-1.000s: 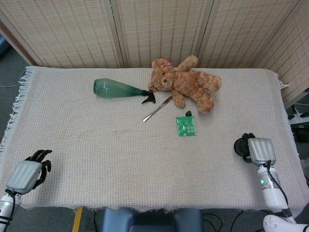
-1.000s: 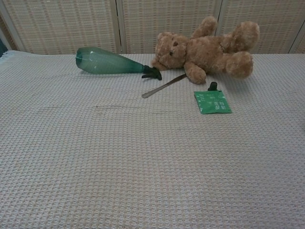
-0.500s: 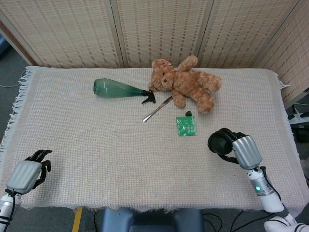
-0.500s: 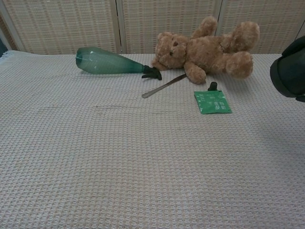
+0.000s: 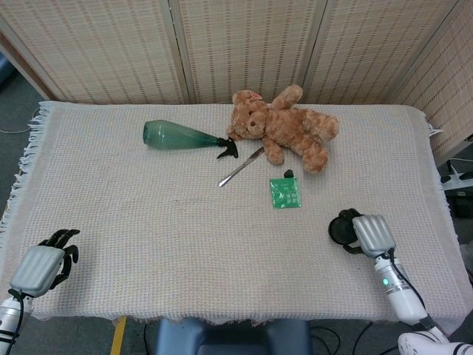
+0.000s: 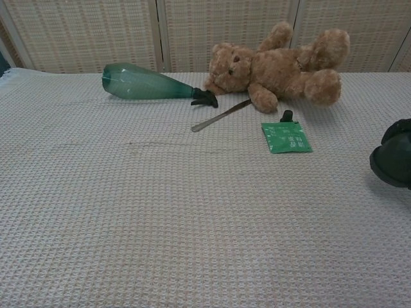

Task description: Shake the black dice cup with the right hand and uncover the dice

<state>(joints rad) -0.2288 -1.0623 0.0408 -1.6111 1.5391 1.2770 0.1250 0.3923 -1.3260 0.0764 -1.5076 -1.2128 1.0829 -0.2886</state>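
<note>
My left hand (image 5: 44, 262) rests at the table's near-left edge, fingers apart, holding nothing. Mid-table I see a green bottle (image 5: 179, 136), teddy bear (image 5: 284, 126) and green packet (image 5: 284, 193). My right hand (image 5: 367, 234) grips the black dice cup (image 5: 341, 228) near-right.

Bottle (image 5: 177, 136), knife (image 5: 241, 166), teddy bear (image 5: 284, 127) and green packet (image 5: 284, 193) crowd the table's (image 5: 148, 244) far-middle; near half lies open.
</note>
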